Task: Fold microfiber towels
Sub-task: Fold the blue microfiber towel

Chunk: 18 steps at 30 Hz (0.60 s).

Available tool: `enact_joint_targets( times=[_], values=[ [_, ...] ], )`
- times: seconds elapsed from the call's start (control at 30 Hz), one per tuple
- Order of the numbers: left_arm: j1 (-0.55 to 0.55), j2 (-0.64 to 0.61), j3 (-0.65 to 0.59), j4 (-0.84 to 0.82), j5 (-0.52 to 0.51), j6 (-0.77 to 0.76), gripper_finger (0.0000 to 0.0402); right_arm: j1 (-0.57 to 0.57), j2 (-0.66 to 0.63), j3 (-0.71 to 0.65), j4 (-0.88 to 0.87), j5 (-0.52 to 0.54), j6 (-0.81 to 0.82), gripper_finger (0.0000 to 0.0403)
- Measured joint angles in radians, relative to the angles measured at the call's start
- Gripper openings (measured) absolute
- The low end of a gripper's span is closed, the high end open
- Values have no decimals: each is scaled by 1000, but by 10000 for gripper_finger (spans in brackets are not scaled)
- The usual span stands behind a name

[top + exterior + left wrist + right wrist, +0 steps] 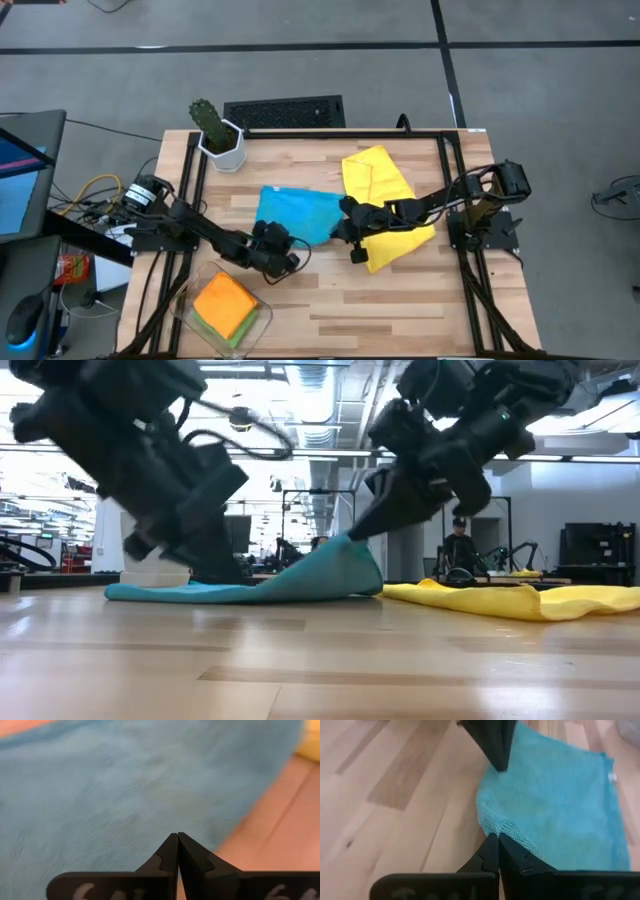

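Here, at the worktop's (400, 300) front-left corner, a clear container (262, 322) holds a folded orange towel (226, 300) stacked on a green towel (208, 326). At the back-left corner stands a green cactus in a white pot (220, 134). The left claw (290, 262) sits low near the front-left of the worktop, at the front edge of the light blue towel (290, 210); in its wrist view the fingers (167, 855) are pressed together, with blue cloth filling the space beyond them, and whether any cloth is caught between them cannot be told. The light blue towel lies near the middle of the worktop, flat on its left part and pulled up into a peak on its right side. The right claw (343, 232) is at that peak, its fingers (489, 851) pressed together and pinching a corner of the light blue towel. The yellow towel (385, 205) lies loosely spread toward the right, just beside the blue one, partly under the right arm.
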Motion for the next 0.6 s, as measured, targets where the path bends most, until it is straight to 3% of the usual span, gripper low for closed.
enact_joint_targets(
  times=[0.2, 0.3, 0.6],
  values=[
    [0, 0, -67, 61, -1, -74, 0, -10, 33, 32, 32, -20, -3, 27],
    [-1, 0, -77, 96, -4, -77, 0, -8, 79, 51, 39, -75, 1, 25],
    [0, 0, -80, 107, -24, -55, 0, -8, 115, 128, 36, -79, -84, 27]
  ],
)
